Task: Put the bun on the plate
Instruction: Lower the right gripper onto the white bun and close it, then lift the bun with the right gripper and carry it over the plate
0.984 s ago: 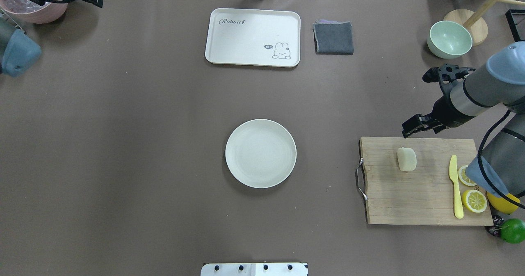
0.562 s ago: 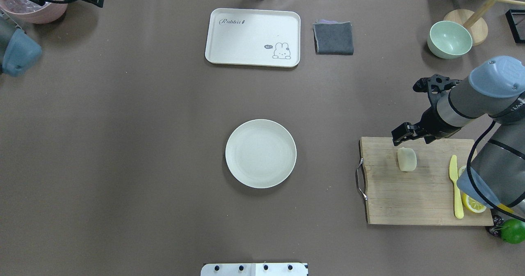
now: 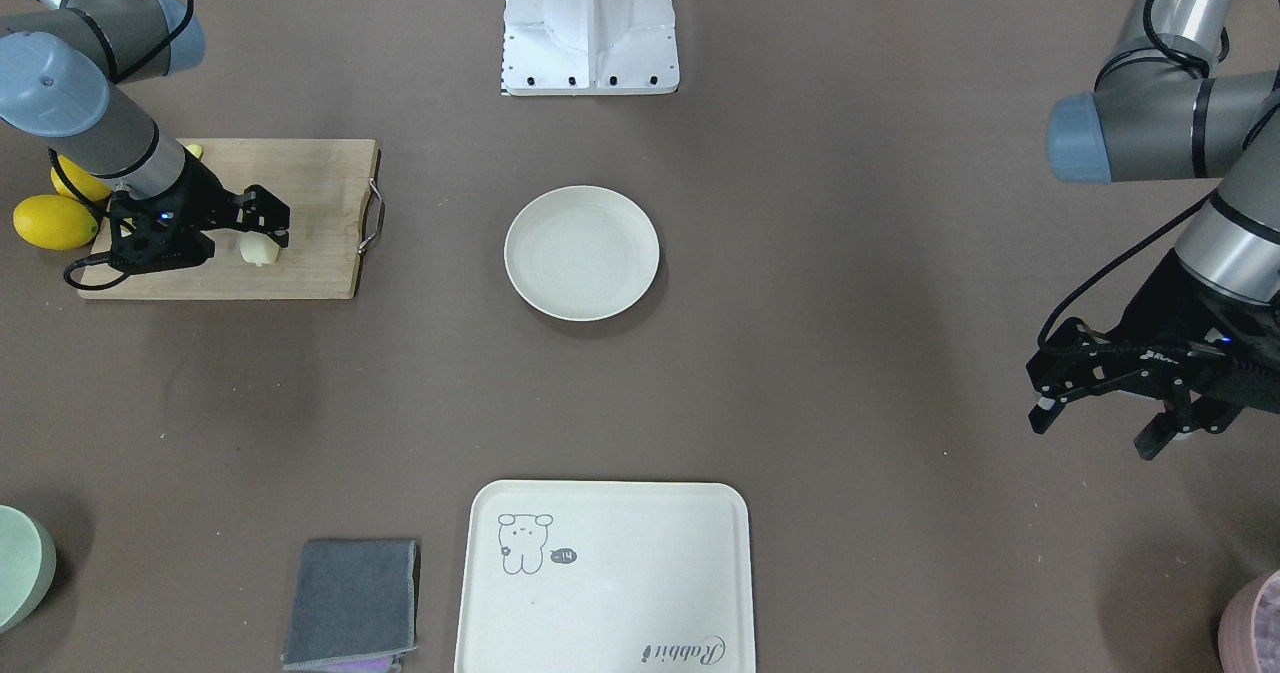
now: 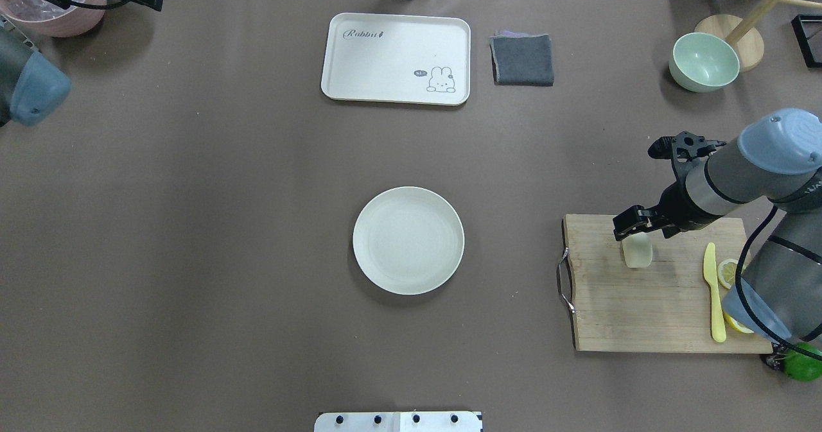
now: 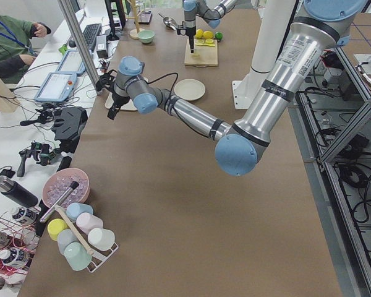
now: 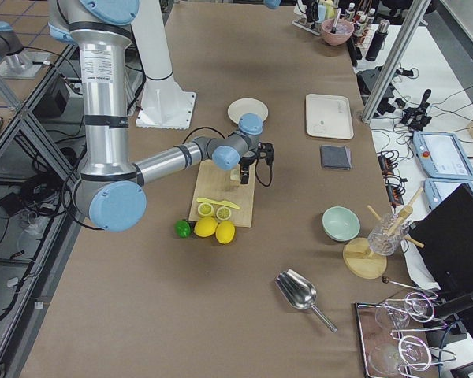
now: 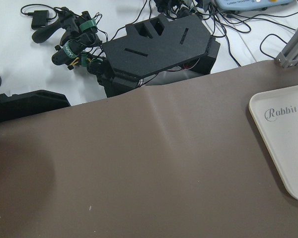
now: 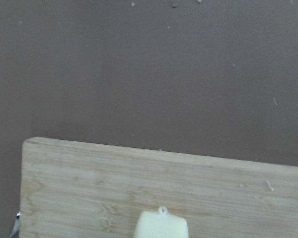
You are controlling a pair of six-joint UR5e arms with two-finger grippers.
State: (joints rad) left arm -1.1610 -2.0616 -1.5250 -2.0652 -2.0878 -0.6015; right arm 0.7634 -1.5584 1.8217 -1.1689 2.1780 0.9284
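The bun (image 4: 638, 253), a small pale cream lump, lies on the wooden cutting board (image 4: 661, 310) at the right of the table. My right gripper (image 4: 627, 225) hangs open right over the bun's far end, its fingers straddling the bun (image 3: 256, 249) in the front-facing view. In the right wrist view only the top of the bun (image 8: 161, 227) shows, at the bottom edge. The round off-white plate (image 4: 408, 239) sits bare at the table's centre, well to the left of the board. My left gripper (image 3: 1097, 431) hovers open and holds nothing at the far left side.
On the board lie a yellow knife (image 4: 713, 291) and lemon halves (image 4: 729, 273); whole lemons (image 3: 50, 221) and a lime (image 4: 803, 361) sit beside it. At the back stand a cream tray (image 4: 396, 58), a grey cloth (image 4: 522, 60) and a green bowl (image 4: 704, 61).
My right arm has swung in toward the board and its gripper has come from beyond the board's far edge to over the bun. The bun and plate have not moved.
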